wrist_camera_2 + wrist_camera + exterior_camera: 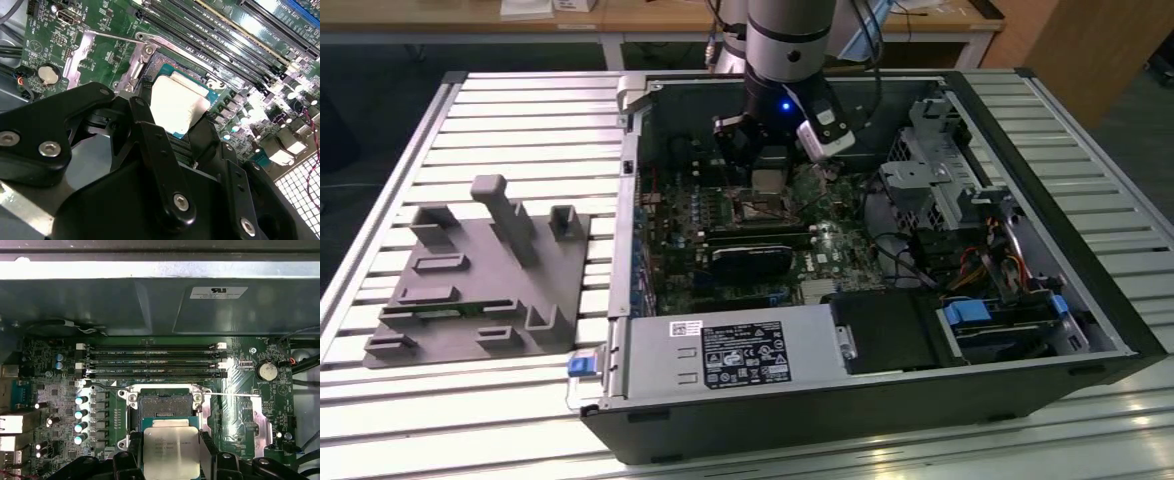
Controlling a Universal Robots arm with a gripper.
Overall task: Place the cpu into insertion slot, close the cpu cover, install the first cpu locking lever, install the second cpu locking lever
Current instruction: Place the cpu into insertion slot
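In the first wrist view our end effector (171, 461) clamps the chip (171, 451) by opposite edges. We judge it light, stiff, with fragile contacts.

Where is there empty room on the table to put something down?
In the exterior view, the slatted table is bare between the grey fixture and the far edge, and in the strip nearer than the fixture. Inside the computer case it is crowded: the gripper holds the cpu over the insertion slot.
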